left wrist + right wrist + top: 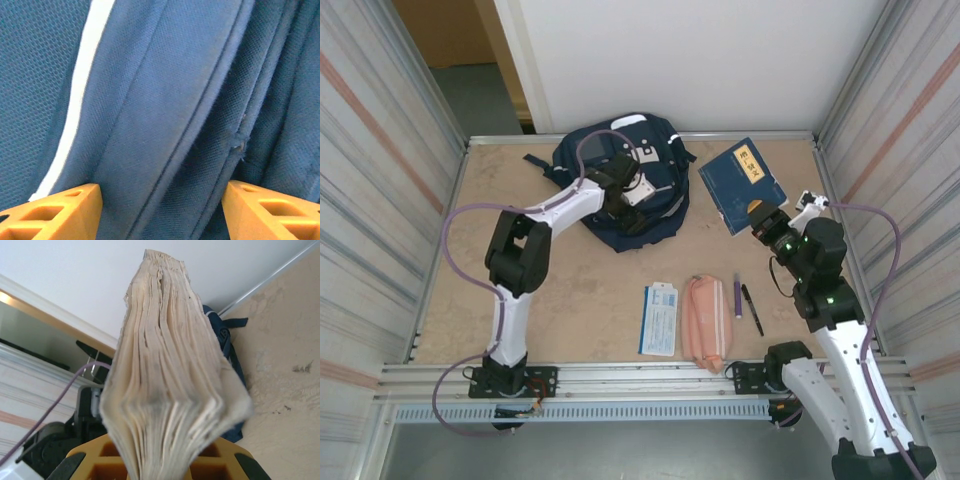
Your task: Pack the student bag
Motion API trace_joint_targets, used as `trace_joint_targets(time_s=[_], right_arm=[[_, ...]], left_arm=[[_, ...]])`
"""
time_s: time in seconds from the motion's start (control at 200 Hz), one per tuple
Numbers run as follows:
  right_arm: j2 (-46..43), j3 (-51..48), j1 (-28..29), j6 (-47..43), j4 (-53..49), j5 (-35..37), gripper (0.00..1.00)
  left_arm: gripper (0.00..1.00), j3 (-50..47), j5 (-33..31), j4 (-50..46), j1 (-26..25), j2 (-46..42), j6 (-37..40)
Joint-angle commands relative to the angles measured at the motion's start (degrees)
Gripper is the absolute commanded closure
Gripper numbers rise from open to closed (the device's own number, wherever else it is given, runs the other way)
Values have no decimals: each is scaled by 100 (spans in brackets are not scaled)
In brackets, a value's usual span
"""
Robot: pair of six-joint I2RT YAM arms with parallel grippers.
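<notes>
Caught the left gripper (pixel 160 189) nose-down against the student bag (pixel 165 100), orange fingers (pixel 55 210) spread fairly wide, nothing pinched between them. Saw only navy fabric, a folded seam and a white stripe straight ahead of it. Guessing a hunt for a zipper or an edge to tug open, but couldn't make out any actual opening.

Found the right gripper (pixel 760 214) clamped tight on the dark blue book (pixel 740 178). Gripped it at the middle of the near edge, page edges facing back at the wrist, the rest poking out ahead. Probably held edge-on like that to slide straight in once there's a gap. Fully lifted off the table (pixel 570 300).

Placed the bag well off to that gripper's left. Spotted the pink pouch (pixel 703 322), white packet (pixel 660 318) and two pens (pixel 744 302) behind it and to its left, apart from both grippers, presumably waiting their turn.
</notes>
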Motion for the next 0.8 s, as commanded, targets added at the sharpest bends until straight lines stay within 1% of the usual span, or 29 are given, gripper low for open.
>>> trace_joint_targets(time_s=[0.0,0.055,0.115,0.19,0.251,0.331,0.401,0.496,0.621,0.722,0.792], right_arm=[[-78,259,-41,-219,96,-146,100],[-52,259,-42,-205,115,-190,100],[-21,252,-42,-161,127,-231,100],[18,239,-42,-98,128,-308,100],[60,212,-37,4,118,-379,100],[164,113,-42,181,156,-548,100],[370,-19,-33,412,258,-777,100],[853,-47,-11,708,446,-1292,100],[1385,202,64,603,227,-1829,100],[1626,295,55,594,-41,-1932,100],[1781,287,50,696,18,-2088,100]], left_arm=[[40,469,-580,-447,66,346,330],[44,556,-608,-443,64,456,350],[54,591,-606,-388,57,527,334],[61,575,-689,-176,49,544,288],[77,576,-762,-52,6,515,304],[89,605,-630,-29,-74,346,318],[100,576,-773,156,-148,55,174],[100,442,-760,496,-166,-587,-116],[100,377,-852,775,-170,-1302,-475],[100,289,-1040,1019,-171,-1773,-700],[100,345,-1193,1032,-184,-1957,-884]])
